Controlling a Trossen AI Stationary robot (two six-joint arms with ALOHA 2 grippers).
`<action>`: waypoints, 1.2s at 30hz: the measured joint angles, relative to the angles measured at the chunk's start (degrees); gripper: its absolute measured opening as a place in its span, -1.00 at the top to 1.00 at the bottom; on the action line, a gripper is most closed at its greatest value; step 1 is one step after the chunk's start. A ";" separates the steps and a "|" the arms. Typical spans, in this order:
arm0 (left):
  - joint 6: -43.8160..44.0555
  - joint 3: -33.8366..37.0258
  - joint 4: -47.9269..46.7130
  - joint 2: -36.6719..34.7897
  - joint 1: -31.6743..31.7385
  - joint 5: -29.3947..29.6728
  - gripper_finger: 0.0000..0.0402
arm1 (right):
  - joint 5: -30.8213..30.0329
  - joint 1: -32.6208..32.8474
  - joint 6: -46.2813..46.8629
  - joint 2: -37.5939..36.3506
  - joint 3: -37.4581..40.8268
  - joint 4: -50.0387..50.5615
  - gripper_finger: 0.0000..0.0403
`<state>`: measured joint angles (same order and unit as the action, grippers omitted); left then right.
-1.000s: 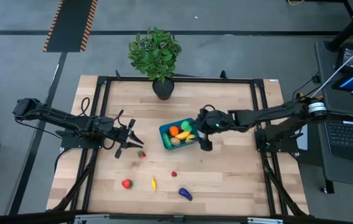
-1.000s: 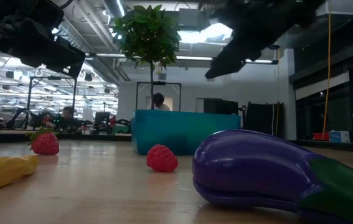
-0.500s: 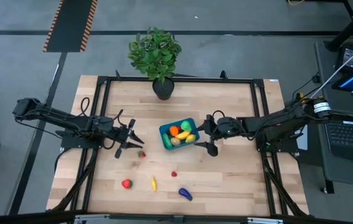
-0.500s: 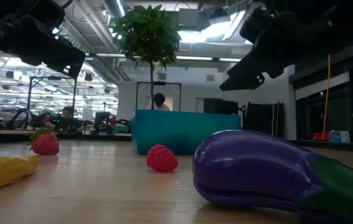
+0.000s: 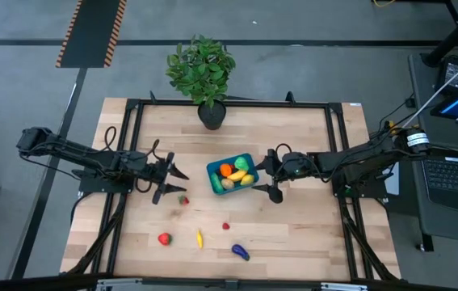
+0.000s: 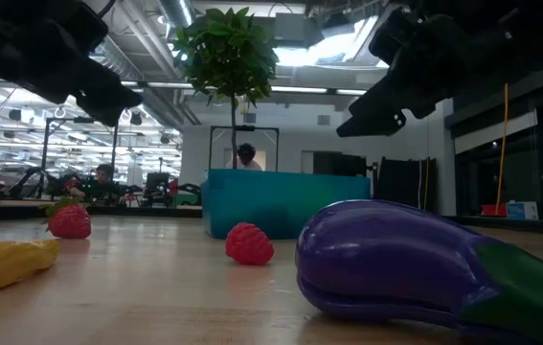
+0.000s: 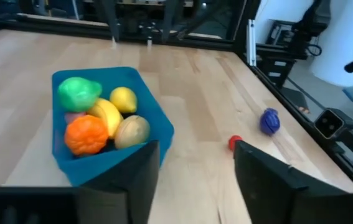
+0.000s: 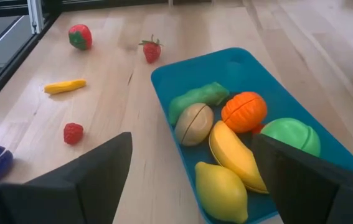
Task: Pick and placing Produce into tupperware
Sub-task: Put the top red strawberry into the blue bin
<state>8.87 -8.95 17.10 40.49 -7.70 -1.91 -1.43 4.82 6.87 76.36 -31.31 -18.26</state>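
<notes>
At frame centre the teal tupperware (image 5: 232,175) holds several toy fruits, more produce (image 5: 199,238) lying loose toward the lower middle — the left gripper (image 5: 172,182), left of centre, and the right gripper (image 5: 268,174), just right of the container, both hover with fingers spread apart, holding nothing.

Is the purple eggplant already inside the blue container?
No, the purple eggplant lies on the table, well apart from the blue container.
</notes>
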 joint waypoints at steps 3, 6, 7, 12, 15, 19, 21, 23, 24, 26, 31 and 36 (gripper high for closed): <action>-0.80 -0.02 -1.06 -0.02 -0.47 0.24 -0.10 | 0.00 -0.02 -0.04 0.00 0.00 0.00 -0.65; -1.28 -0.02 -2.31 0.00 -1.73 1.23 -0.18 | -0.01 -0.02 -0.11 0.00 0.00 0.01 -0.65; -0.96 -0.02 -2.27 0.00 -2.22 2.21 -0.20 | -0.01 -0.02 -0.35 0.00 0.00 0.02 -0.65; -0.46 -3.51 -8.88 0.05 -5.17 7.35 -0.28 | -0.02 -0.02 -1.14 0.00 -0.02 0.02 -0.65; -0.44 -7.39 -16.57 1.68 -7.18 10.67 -0.31 | -0.02 -0.02 -1.17 0.02 -0.02 0.04 -0.65; -0.38 -11.35 -20.68 6.28 -9.77 13.98 -0.33 | -0.02 -0.02 -1.25 0.02 -0.02 0.02 -0.65; -0.27 -13.11 -22.13 9.56 -10.89 14.51 -0.32 | 0.00 -0.02 -1.13 0.02 -0.02 0.00 -0.65; 0.00 -15.44 -23.82 13.07 -11.59 14.53 -0.31 | 0.00 -0.02 -0.57 0.02 -0.02 0.02 -0.65; 0.48 -16.82 -25.15 14.83 -11.86 14.54 -0.31 | 0.00 -0.02 0.10 0.02 -0.02 0.07 -0.65; 1.89 -19.73 -29.28 18.44 -12.02 14.57 -0.31 | 0.00 -0.02 1.30 0.02 -0.04 0.47 -0.65; 5.96 -26.79 -39.31 25.67 -12.02 14.61 -0.31 | 0.00 -0.02 1.84 0.04 -0.04 0.81 -0.65; 6.07 -28.72 -40.06 28.48 -12.00 14.48 -0.31 | 0.00 -0.02 1.81 0.04 -0.04 0.87 -0.65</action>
<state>14.94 -37.67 -22.96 68.97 -19.70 12.58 -1.43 4.80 8.69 76.40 -31.35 -17.39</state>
